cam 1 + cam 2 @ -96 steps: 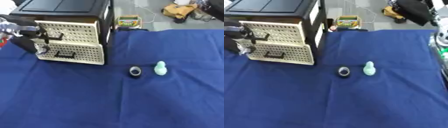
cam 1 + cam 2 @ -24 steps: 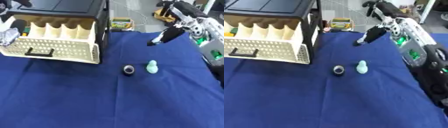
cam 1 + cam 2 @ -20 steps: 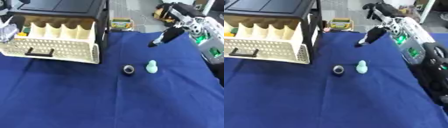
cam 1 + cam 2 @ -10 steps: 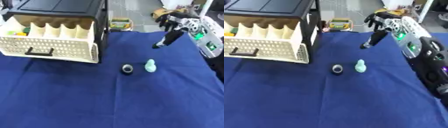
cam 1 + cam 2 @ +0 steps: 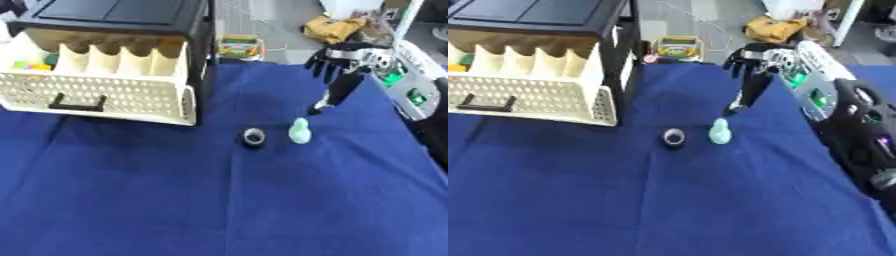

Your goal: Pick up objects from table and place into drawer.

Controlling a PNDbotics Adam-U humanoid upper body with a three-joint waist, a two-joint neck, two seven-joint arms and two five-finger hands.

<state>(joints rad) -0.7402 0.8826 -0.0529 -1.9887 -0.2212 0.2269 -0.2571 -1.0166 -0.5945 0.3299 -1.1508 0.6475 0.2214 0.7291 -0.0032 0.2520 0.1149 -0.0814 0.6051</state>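
With the cream drawer [image 5: 105,95] pulled out and a few small coloured bits already at its far left, the right hand [image 5: 343,67] hangs fingers-down and empty just above the pale green figure [image 5: 300,132], which, like the black ring [image 5: 254,136] beside it, lies unpicked on the blue cloth [image 5: 219,200].

Drawer [image 5: 96,95]: left end cut off by frame edge in both views; interior mostly hidden behind front wall and dividers. Only small yellow/green bits [image 5: 31,65] are seen at far left, too small to be identified. Black cabinet [image 5: 122,15]: top and left cropped. Right hand [image 5: 343,62]: forearm cut off at right edge. Pale green object [image 5: 300,131] and small black ring-like item [image 5: 254,136]: blurred, exact type can't be determined. Left hand: not seen in either view.
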